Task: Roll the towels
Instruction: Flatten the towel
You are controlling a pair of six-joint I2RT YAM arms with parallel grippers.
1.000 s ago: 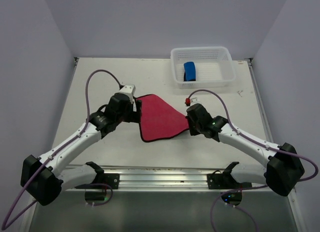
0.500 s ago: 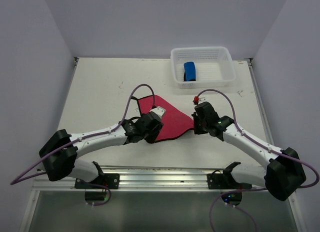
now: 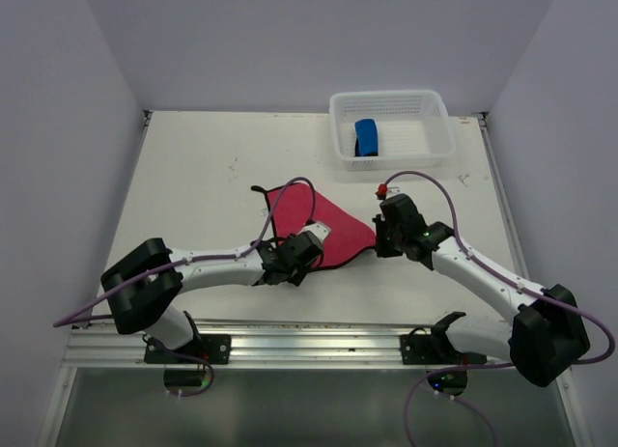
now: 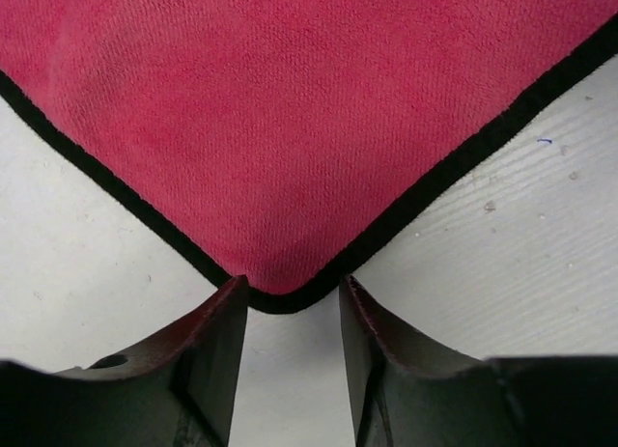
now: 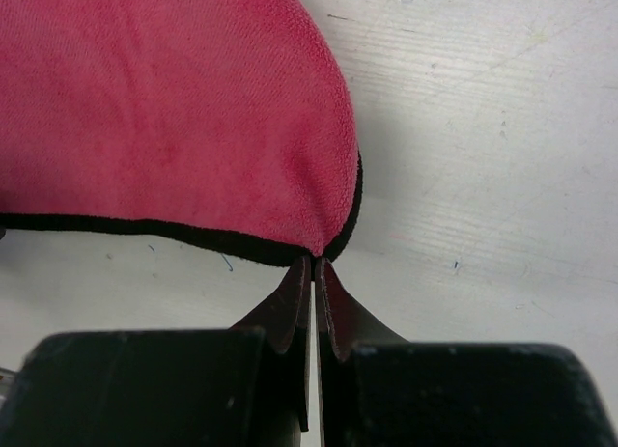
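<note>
A pink-red towel point(image 3: 333, 225) with dark edging lies spread mid-table with its right corner lifted. Its near corner point(image 4: 290, 291) sits right at the tips of my left gripper point(image 4: 293, 285), whose jaws stand apart on either side of the corner without pinching it. In the top view that left gripper point(image 3: 307, 247) covers the towel's near-left part. My right gripper point(image 5: 316, 264) is shut on the towel's right corner, with the cloth point(image 5: 174, 109) spreading away from it; from above the right gripper point(image 3: 379, 241) sits at the towel's right tip. A rolled blue towel point(image 3: 367, 138) lies in the basket.
The white mesh basket point(image 3: 390, 95) stands at the back right of the table. The right arm's purple cable point(image 3: 425, 181) loops over the table behind the wrist. A metal rail point(image 3: 309, 343) runs along the near edge between the arm bases.
My left arm has swung from the towel's left edge round to its near corner, its jaws narrowing. The right gripper stayed shut on its corner and drew the towel slightly back and right.
</note>
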